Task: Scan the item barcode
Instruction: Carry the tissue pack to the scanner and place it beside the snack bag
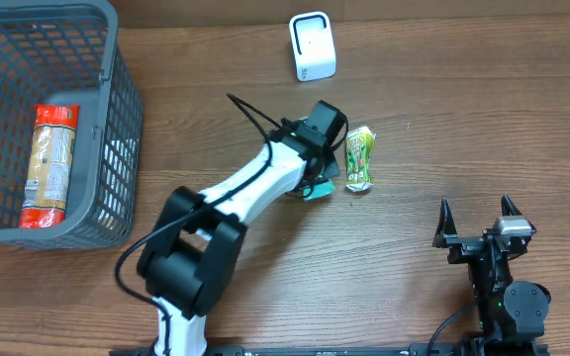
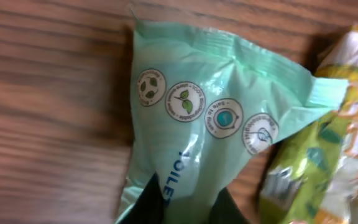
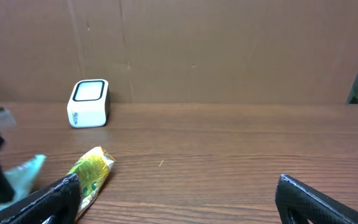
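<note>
Wood-grain table (image 1: 414, 89). Grey plastic mesh basket (image 1: 117, 119) top-left, w/ long red-orange pkt (image 1: 49, 163) inside. White rounded scanner cube (image 1: 313, 45) at far edge. Crinkly yellow-green foil pkt (image 1: 360, 158) just beside mint film pouch (image 2: 191, 124), mid-table. Left gripper (image 2: 185, 199) pinches pouch's middle, fingers nearly closed. Right gripper (image 1: 476, 208) spread wide, holds nothing.

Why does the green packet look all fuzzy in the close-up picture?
Left wrist view: the camera is moving, so the green packet's print goes soft, and the table grain smears into streaks. Overhead view: sharp and evenly lit, with only faint shadows. Right wrist view: the white scanner looks clear.
</note>
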You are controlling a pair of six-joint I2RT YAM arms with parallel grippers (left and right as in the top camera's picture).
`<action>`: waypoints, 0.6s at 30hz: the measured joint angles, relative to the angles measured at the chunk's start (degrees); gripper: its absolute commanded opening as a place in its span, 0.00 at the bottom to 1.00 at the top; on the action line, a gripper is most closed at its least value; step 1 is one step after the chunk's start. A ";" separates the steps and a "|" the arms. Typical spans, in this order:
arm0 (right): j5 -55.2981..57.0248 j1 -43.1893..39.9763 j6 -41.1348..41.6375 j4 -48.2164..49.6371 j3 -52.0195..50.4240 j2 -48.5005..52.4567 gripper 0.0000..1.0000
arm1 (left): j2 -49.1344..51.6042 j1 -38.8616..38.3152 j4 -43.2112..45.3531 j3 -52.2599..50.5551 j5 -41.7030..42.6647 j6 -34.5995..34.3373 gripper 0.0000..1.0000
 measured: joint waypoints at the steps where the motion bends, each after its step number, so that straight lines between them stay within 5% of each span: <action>1: 0.00 -0.02 0.00 -0.02 0.00 0.00 1.00 | 0.00 -0.04 0.85 0.00 0.35 -0.37 0.35; 9: 0.00 -0.02 0.00 0.00 0.00 0.00 1.00 | 0.00 -0.13 1.53 0.85 4.20 1.95 0.42; 18: 0.00 -0.02 0.00 -0.02 0.00 0.00 1.00 | 0.00 -0.13 -13.84 18.45 9.42 10.34 0.35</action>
